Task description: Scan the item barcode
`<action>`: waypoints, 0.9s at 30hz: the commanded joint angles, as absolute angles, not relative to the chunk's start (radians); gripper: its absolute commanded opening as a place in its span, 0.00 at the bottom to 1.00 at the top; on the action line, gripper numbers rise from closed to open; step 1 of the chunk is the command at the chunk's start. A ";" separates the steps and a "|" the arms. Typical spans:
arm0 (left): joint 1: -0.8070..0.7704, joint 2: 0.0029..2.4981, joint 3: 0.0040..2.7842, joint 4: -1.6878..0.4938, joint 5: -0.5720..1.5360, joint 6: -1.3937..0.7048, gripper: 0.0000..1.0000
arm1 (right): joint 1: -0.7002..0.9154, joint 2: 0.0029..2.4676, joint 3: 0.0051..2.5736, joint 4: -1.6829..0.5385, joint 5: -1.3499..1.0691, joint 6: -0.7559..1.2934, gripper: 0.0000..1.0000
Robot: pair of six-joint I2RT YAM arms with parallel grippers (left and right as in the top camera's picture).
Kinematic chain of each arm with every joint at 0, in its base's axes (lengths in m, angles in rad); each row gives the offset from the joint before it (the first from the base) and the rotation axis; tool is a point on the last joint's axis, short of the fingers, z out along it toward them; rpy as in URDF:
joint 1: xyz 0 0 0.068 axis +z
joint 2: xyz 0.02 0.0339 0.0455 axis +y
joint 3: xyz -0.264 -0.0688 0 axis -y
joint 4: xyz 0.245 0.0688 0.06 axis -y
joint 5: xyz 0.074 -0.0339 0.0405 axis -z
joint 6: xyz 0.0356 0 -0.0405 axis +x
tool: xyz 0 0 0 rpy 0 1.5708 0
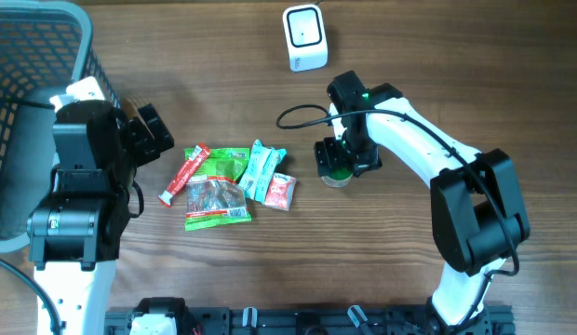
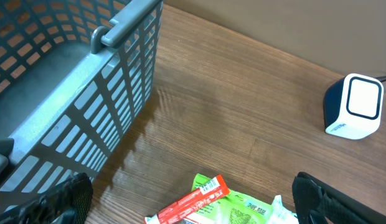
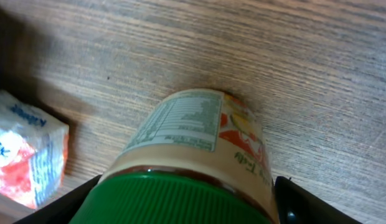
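Jar [image 3: 199, 140] stands on table [image 1: 409, 56], below scanner [image 1: 304, 37]. Rigid, smooth-sided, probably some heft; best taken by green lid [image 3: 180, 199]. Right gripper [image 1: 342, 160] straddles lid; clamped or loose, cannot tell. Left gripper [image 1: 151, 133] spread wide, empty. Label shows only in right wrist view; overhead hides it.

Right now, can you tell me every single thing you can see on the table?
Grey plastic mesh basket: one, grey, far left.
White box-shaped barcode scanner: one, white, top middle.
Plastic snack packets: about five, red, green, light blue, piled mid-table.
Round jar with green lid: one, cream label, upright, right of the pile.
Thin black cable: one, black, looped near the jar.
Brown wooden table: one, brown, under everything.
Left gripper: one, black, open, by the basket.
Right gripper: one, black, around the jar.
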State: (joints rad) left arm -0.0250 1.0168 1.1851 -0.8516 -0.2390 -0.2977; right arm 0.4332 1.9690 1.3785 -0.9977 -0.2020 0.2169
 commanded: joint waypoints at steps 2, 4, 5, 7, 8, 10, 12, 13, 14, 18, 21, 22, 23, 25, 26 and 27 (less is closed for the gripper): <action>-0.019 1.018 1.199 -0.849 -0.248 -0.293 1.00 | 0.439 1.903 1.400 -1.001 -0.168 0.153 0.84; -0.019 1.018 1.199 -0.849 -0.248 -0.293 1.00 | 0.439 1.876 1.400 -0.999 -0.164 0.150 0.86; -0.019 1.018 1.199 -0.849 -0.248 -0.293 1.00 | 0.439 1.863 1.400 -0.997 -0.165 0.149 0.86; -0.019 1.018 1.199 -0.849 -0.248 -0.293 1.00 | 0.439 1.858 1.400 -0.995 -0.163 0.149 0.87; -0.019 1.018 1.199 -0.849 -0.248 -0.293 1.00 | 0.440 1.858 1.399 -0.997 -0.156 0.150 0.87; -0.019 1.018 1.199 -0.849 -0.248 -0.293 1.00 | 0.440 1.860 1.393 -0.993 -0.150 0.150 0.87; -0.019 1.018 1.199 -0.849 -0.248 -0.293 1.00 | 0.440 1.860 1.387 -0.984 -0.151 0.150 0.95; -0.019 1.018 1.199 -0.849 -0.248 -0.293 1.00 | 0.440 1.860 1.387 -0.981 -0.151 0.150 1.00; -0.019 1.018 1.199 -0.849 -0.248 -0.293 1.00 | 0.440 1.860 1.387 -0.979 -0.150 0.151 1.00; -0.019 1.018 1.199 -0.849 -0.248 -0.293 1.00 | 0.440 1.860 1.387 -0.976 -0.150 0.157 1.00; -0.019 1.018 1.199 -0.849 -0.248 -0.293 1.00 | 0.440 1.859 1.387 -0.961 -0.150 0.156 0.89; -0.019 1.018 1.199 -0.849 -0.248 -0.293 1.00 | 0.440 1.859 1.387 -0.960 -0.142 0.157 0.82; -0.019 1.018 1.199 -0.849 -0.248 -0.293 1.00 | 0.440 1.860 1.387 -0.959 -0.133 0.162 0.76; -0.019 1.018 1.199 -0.849 -0.248 -0.293 1.00 | 0.440 1.860 1.387 -0.966 -0.114 0.192 0.71; -0.019 1.018 1.199 -0.849 -0.248 -0.293 1.00 | 0.440 1.860 1.387 -0.972 -0.111 0.213 0.68; -0.019 1.018 1.199 -0.849 -0.248 -0.293 1.00 | 0.440 1.860 1.385 -0.973 -0.112 0.219 0.68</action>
